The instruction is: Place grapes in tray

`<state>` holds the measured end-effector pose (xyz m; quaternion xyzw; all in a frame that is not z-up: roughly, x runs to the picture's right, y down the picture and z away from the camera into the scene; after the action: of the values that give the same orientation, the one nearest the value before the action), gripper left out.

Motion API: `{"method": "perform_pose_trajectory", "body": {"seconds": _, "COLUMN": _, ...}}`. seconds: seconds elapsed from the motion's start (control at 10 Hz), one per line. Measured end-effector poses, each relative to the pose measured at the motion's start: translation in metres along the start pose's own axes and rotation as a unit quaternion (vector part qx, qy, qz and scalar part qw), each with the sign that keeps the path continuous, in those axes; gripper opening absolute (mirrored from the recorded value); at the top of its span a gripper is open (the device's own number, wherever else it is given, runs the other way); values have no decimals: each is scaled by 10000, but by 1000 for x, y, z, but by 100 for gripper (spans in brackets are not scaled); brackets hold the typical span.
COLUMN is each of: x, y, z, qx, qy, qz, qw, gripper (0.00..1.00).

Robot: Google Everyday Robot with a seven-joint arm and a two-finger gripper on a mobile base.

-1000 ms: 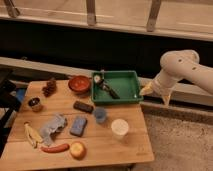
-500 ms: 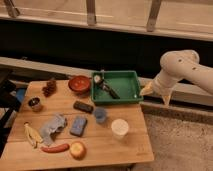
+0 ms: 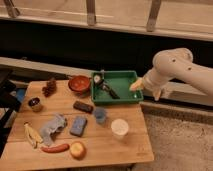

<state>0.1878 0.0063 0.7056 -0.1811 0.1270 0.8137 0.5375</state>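
Off the right end of the bench (image 3: pixel 60 100), camera view (the only one given): the gripper (image 3: pixel 146 90) hangs in the air at the end of the white arm (image 3: pixel 175 67), which comes in from the right. Its two fingers stand wide apart w/ nothing between them. One pale yellowish fingertip (image 3: pixel 135 86) lines up with the tray's right wall in the view; touching or not, can't tell.

The tray (image 3: pixel 125 80), green & rectangular, sits immediately left of the gripper, at the bench's back right corner. Inside it lie a dark-handled utensil (image 3: pixel 109 91) and a small round pale thing (image 3: pixel 97 78) at the end farthest from the gripper.

The grapes (image 3: pixel 49 87), a dark reddish bunch, lie on the bench well apart from the gripper, far to its left, beyond the tray and the red bowl (image 3: pixel 79 84), near the back left corner. They are not in the tray. The red bowl is just beside the tray's left wall.

Left of the gripper & nearer the camera:
- dark brown block (image 3: pixel 83 106)
- blue cup (image 3: pixel 100 115)
- white cup (image 3: pixel 120 128)
- blue sponge (image 3: pixel 78 125)

Farther left again, toward the front:
- grey-blue cloth (image 3: pixel 52 125)
- banana (image 3: pixel 32 135)
- red sausage-like item (image 3: pixel 55 148)
- round orange-yellow fruit (image 3: pixel 77 149)

A small dark cup (image 3: pixel 34 103) stands by the bench's left edge, far from the gripper.
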Motion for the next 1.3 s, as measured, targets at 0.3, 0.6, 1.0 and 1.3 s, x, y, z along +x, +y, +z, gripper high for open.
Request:
{"method": "perform_pose_trajectory", "body": {"seconds": 0.3, "x": -10, "y": 63, "z": -20, "qx": -415, "qy": -219, "qz": -335, "qw": 9983, "gripper": 80}}
{"method": "perform_pose_trajectory", "body": {"seconds": 0.6, "x": -11, "y": 131, "z": -29, "qx": -946, "qy": -269, "qz": -743, "qw": 9924, "gripper": 80}}
{"method": "perform_pose_trajectory", "body": {"seconds": 1.0, "x": 11, "y": 204, "z": -36, "qx": -1799, "qy": 6, "qz": -1174, "qw": 9767, "gripper": 80}}
{"method": "perform_pose_trajectory", "body": {"seconds": 1.3, "x": 10, "y": 204, "z": -36, "qx": -1803, "qy": 5, "qz": -1173, "qw": 9766, "gripper": 80}}
